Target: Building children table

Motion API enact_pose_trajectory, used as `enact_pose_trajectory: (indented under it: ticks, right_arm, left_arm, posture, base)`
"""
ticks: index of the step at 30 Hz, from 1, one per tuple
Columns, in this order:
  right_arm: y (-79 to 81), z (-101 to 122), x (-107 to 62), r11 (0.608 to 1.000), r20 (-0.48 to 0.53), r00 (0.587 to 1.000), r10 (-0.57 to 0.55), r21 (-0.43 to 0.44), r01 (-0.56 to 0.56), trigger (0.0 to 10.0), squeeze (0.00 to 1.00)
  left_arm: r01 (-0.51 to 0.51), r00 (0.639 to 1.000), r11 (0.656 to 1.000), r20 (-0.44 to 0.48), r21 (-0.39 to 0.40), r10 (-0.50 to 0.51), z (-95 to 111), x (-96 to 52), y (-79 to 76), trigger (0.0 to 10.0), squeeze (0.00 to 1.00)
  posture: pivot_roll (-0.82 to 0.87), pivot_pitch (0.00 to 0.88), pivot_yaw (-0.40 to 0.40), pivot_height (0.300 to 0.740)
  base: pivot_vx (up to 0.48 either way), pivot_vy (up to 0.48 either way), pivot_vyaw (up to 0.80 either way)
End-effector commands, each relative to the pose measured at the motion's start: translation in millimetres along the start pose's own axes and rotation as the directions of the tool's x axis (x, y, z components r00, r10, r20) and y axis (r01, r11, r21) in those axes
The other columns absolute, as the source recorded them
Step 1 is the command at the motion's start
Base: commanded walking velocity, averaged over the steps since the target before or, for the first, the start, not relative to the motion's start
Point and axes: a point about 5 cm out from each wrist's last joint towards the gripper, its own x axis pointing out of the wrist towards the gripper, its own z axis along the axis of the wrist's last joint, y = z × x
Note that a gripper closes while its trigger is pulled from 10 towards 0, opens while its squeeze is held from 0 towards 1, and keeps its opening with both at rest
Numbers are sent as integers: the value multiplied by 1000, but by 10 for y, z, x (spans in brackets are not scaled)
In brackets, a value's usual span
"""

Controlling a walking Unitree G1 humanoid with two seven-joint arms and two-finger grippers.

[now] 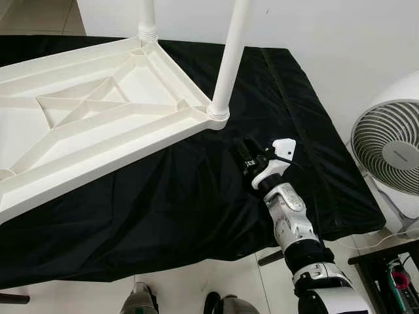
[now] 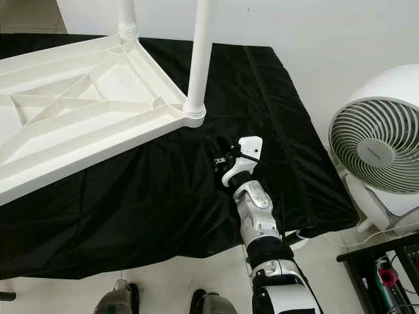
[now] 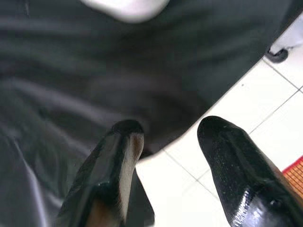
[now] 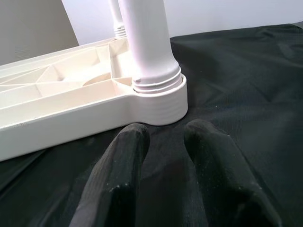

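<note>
The fan (image 2: 376,140) carries a small mark at its hub, too small to read; nothing else shows legible writing.

The tabletop (image 1: 85,118) lies upside down on the bench (image 1: 294,131), which is draped in black cloth. Its ribbed underside faces up. Two white legs stand upright in corner sockets: one leg (image 1: 229,59) at the near corner and a far leg (image 1: 146,16) at the corner behind it.

The right arm reaches forward over the cloth, forearm angled up from the lower edge toward the near corner. Its right end effector (image 4: 163,137) sits low over the cloth just beside the near socket (image 4: 158,101), not touching it. Its two fingers (image 4: 128,161) are a little apart and grip nothing.

The left end effector (image 3: 168,137) hangs by the bench edge, above the tiled floor (image 3: 265,123) and hanging cloth, fingers spread with nothing between them.
</note>
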Motion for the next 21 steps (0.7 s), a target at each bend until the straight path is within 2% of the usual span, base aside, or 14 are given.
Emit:
enact_pose_trajectory:
  ticks: [1,4,6,7,8,11,12,13,14,16,17,18,19,21]
  right_arm:
    - [-24,-24,-23,1000,-5,1000,-7,0,7,10000,0]
    - [-2,-30,-4,1000,-4,1000,-6,10,6,10000,0]
    - [29,-34,17,1000,-1,1000,-1,16,1,10000,0]
    - [37,-34,22,1000,0,1000,0,17,0,10000,0]
    - [37,-34,22,1000,0,1000,0,17,0,10000,0]
    - [40,-30,29,1000,2,1000,-2,18,2,10000,0]
    - [36,-25,26,1000,5,1000,-4,19,4,10000,0]
    - [36,-25,26,1000,5,1000,-4,19,4,10000,0]
    - [31,-21,21,1000,6,1000,-6,18,6,10000,0]
    - [17,-12,10,1000,11,1000,-15,18,15,10000,0]
    - [17,-12,10,1000,11,1000,-15,18,15,10000,0]
    - [8,-6,-2,1000,14,1000,-23,16,22,10000,0]
    - [8,-6,-2,1000,14,1000,-23,16,22,10000,0]
    - [-10,-8,-33,999,16,999,-35,13,34,10000,0]
  left_arm:
    - [-245,968,969,-49,18,245,-88,-57,146,10000,0]
    - [-317,946,947,-56,59,320,-93,-63,237,10000,0]
    - [-454,887,890,-73,42,456,-89,-37,414,10000,0]
    - [-525,846,849,-80,50,528,-72,-27,500,10000,0]
    - [-525,846,849,-80,50,528,-72,-27,500,10000,0]
    - [-681,731,730,-91,-56,676,-31,-1,714,10000,0]
    - [-733,680,672,-71,-103,730,31,31,788,10000,0]
    - [-733,680,672,-71,-103,730,31,31,788,10000,0]
    - [-764,639,628,-41,-152,768,109,69,833,10000,0]
    - [-785,583,569,17,-248,812,252,154,883,10000,0]
    - [-785,583,569,17,-248,812,252,154,883,10000,0]
    - [-775,564,547,44,-318,825,338,238,879,10000,0]
    - [-775,564,547,44,-318,825,338,238,879,10000,0]
    - [-688,588,568,110,-453,801,518,433,823,10000,0]
  posture:
    - [428,193,-105,740]
    - [435,194,-107,740]
    - [434,192,-107,740]
    - [431,192,-107,740]
    - [431,192,-107,740]
    - [425,194,-106,740]
    - [425,194,-106,740]
    - [425,194,-106,740]
    - [408,194,-103,740]
    - [392,195,-97,740]
    - [392,195,-97,740]
    - [383,195,-94,740]
    - [383,195,-94,740]
    - [374,198,-89,740]
  base:
    - [0,0,0]
    - [0,0,0]
    - [0,0,0]
    - [0,0,0]
    - [0,0,0]
    - [0,0,0]
    - [0,0,0]
    - [0,0,0]
    - [0,0,0]
    - [0,0,0]
    - [0,0,0]
    - [0,0,0]
    - [0,0,0]
    - [0,0,0]
